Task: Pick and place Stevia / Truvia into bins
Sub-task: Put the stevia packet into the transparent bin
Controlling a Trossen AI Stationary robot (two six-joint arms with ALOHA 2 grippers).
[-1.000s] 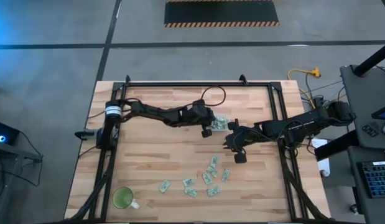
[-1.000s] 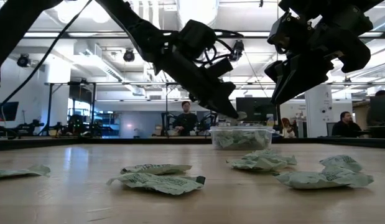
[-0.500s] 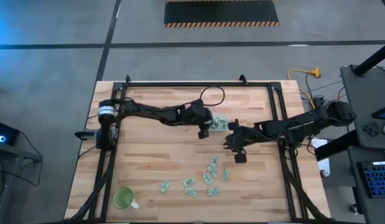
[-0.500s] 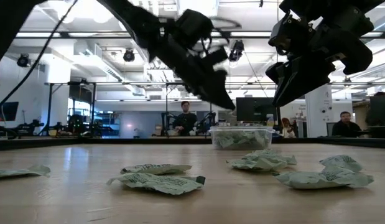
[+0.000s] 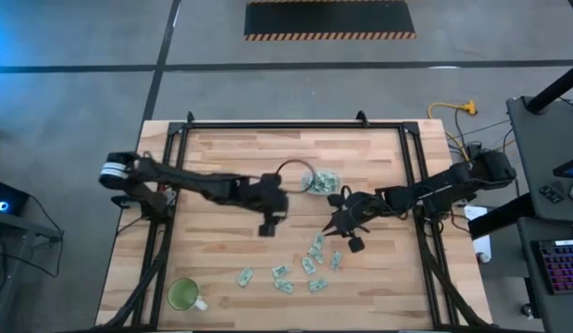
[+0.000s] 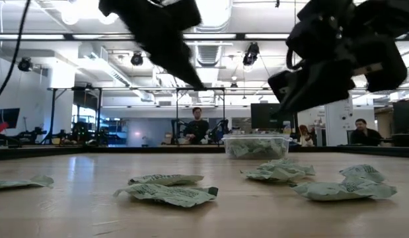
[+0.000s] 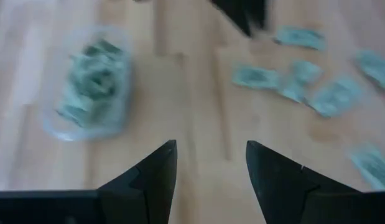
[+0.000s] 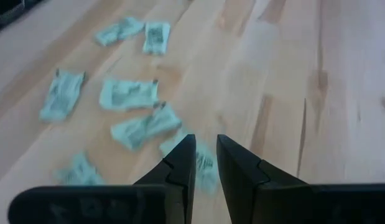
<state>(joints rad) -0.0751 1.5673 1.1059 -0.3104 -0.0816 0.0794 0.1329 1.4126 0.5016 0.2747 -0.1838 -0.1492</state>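
The clear bin [image 5: 321, 182] stands mid-table with several green-and-white sachets inside; it also shows in the left wrist view [image 7: 92, 87]. Several Stevia sachets [image 5: 311, 265] lie flat and loose on the wood nearer the front edge. My left gripper [image 7: 211, 155] hangs open above bare wood, left of the bin and nearer the front [image 5: 267, 228], with nothing between its fingers. My right gripper [image 8: 206, 149] slants down over the far end of the loose sachets [image 5: 354, 244]. Its fingers stand a narrow gap apart, with nothing between them. One sachet [image 8: 204, 165] lies on the table just beyond them.
A green cup [image 5: 184, 294] with a handle stands near the table's front left corner. A black frame [image 5: 411, 157] runs along the table's far edge and both sides. Bare wood lies left of the bin. People sit in the room beyond the table [image 6: 199, 125].
My left gripper has drawn back from over the bin toward the table's left and near edges, rising as it went. My right gripper has tipped nearer level and sunk a little toward the loose sachets. The sachets on the table have not moved.
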